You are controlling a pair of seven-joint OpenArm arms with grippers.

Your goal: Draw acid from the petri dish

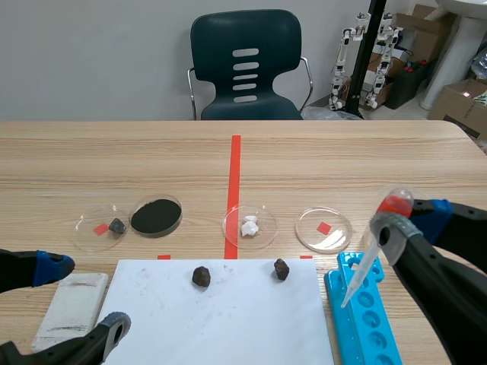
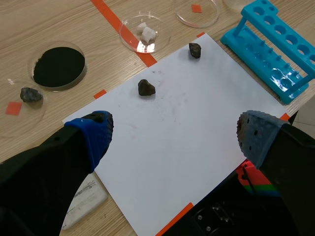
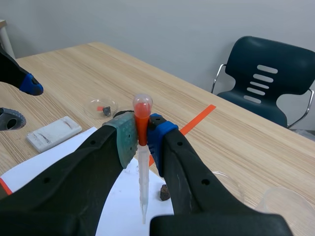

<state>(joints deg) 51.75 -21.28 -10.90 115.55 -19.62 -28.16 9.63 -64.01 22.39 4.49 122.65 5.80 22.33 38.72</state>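
Note:
My right gripper (image 1: 408, 220) is shut on a clear plastic pipette (image 1: 365, 266) with an orange-red bulb. The pipette slants down with its tip over the blue tube rack (image 1: 365, 312). In the right wrist view the pipette (image 3: 143, 172) hangs straight down between the pads of the gripper (image 3: 141, 135). A clear petri dish (image 1: 323, 230) over a red tape mark lies just left of that gripper. My left gripper (image 1: 80, 298) stands open low at the near left, and the white paper (image 2: 187, 113) lies under the gripper (image 2: 175, 132).
Two dark rocks (image 1: 201, 276) (image 1: 281, 268) rest on the white paper (image 1: 221, 319). Behind it stand a dish of white chunks (image 1: 249, 226), a dish of black powder (image 1: 156, 217) and a dish with a small rock (image 1: 103, 228). A white block (image 1: 74, 304) lies left.

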